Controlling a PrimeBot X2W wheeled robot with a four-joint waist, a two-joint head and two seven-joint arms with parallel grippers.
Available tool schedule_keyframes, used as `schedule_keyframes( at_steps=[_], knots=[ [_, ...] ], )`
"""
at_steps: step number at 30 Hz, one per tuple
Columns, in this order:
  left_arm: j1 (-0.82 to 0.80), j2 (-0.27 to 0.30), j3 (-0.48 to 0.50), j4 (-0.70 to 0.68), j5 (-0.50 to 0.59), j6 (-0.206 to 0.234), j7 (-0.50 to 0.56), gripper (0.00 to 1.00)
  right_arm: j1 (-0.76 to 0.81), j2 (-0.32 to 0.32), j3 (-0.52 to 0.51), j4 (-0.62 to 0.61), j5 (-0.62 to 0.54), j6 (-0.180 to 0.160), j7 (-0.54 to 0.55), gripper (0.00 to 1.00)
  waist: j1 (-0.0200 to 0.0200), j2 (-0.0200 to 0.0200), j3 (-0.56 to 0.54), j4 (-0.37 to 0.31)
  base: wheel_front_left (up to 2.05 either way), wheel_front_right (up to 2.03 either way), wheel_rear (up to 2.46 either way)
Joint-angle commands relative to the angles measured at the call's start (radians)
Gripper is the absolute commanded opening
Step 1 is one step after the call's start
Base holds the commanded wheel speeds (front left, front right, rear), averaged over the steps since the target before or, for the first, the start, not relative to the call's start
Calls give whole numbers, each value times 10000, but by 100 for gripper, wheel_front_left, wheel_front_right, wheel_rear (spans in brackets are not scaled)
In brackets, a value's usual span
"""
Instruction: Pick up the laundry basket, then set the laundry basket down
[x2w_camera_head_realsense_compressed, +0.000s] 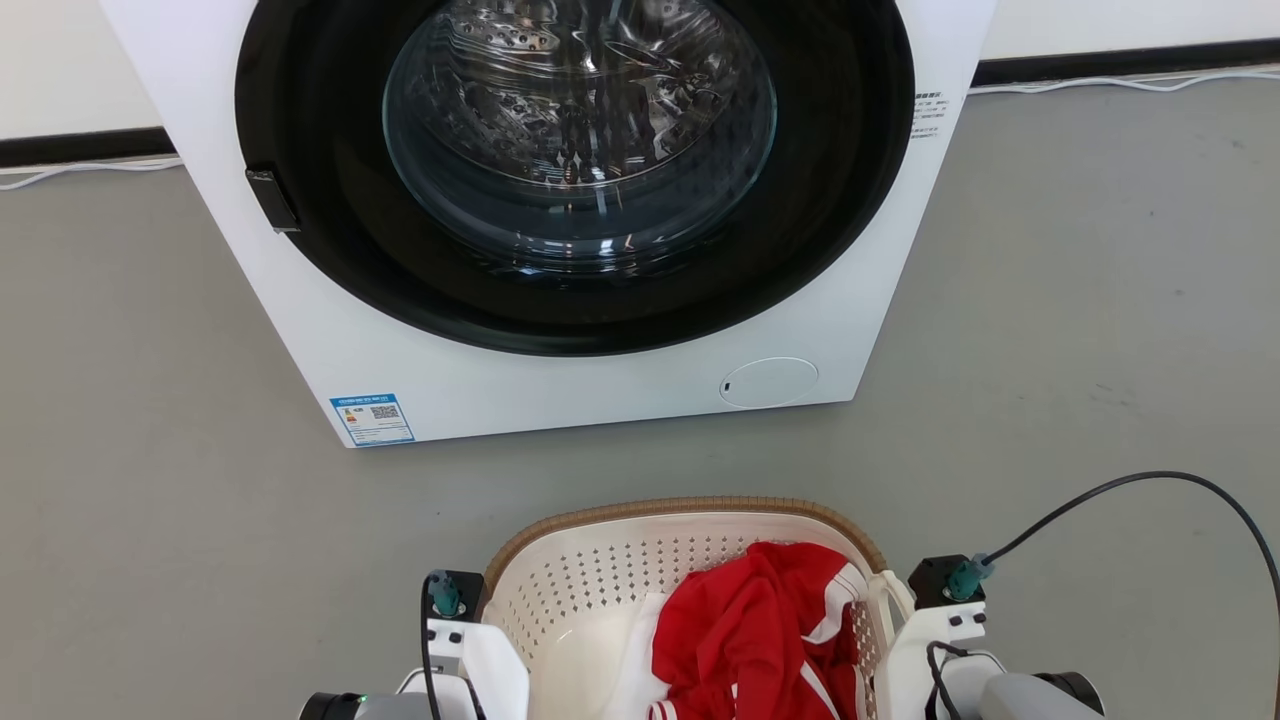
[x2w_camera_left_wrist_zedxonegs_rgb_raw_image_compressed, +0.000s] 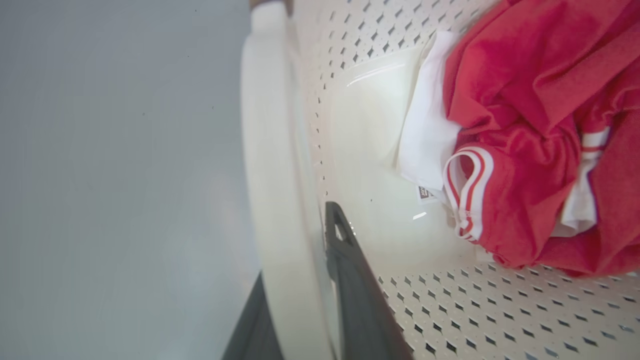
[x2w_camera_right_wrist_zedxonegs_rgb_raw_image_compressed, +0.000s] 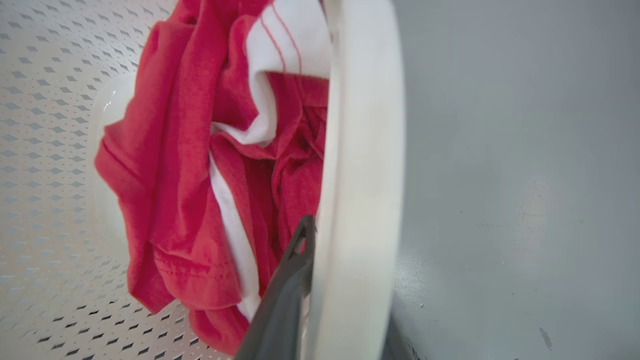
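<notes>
In front of the washing machine (x2w_camera_head_realsense_compressed: 330, 330), the left gripper (x2w_camera_left_wrist_zedxonegs_rgb_raw_image_compressed: 300, 280) and the right gripper (x2w_camera_right_wrist_zedxonegs_rgb_raw_image_compressed: 350, 290) clamp the laundry basket (x2w_camera_head_realsense_compressed: 600, 580) by its handles (x2w_camera_left_wrist_zedxonegs_rgb_raw_image_compressed: 272, 150) (lift unclear); setting down remains.

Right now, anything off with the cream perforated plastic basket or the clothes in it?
Nothing stands out. The cream-white perforated plastic laundry basket looks level and its brown woven-look rim is unbroken. The crumpled red-and-white garment is bunched toward its right side, inside the walls. Nothing is spilled.
</notes>
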Motion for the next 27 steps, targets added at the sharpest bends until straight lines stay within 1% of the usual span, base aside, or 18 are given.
schedule_keyframes(
  at_steps=[1, 27],
  knots=[
    [-159, -47, 47, -221, 28, -115, -10, 0, -151, 248, 223, -313, 35, 161, 18, 0, 1, 0, 1, 4, 0, 0, 0],
    [-302, -47, -215, -111, -236, -86, 8, 0, -349, 248, 870, -104, 808, 161, -54, 0, 1, 0, 96, -8, 0, 0, 0]
  ],
)
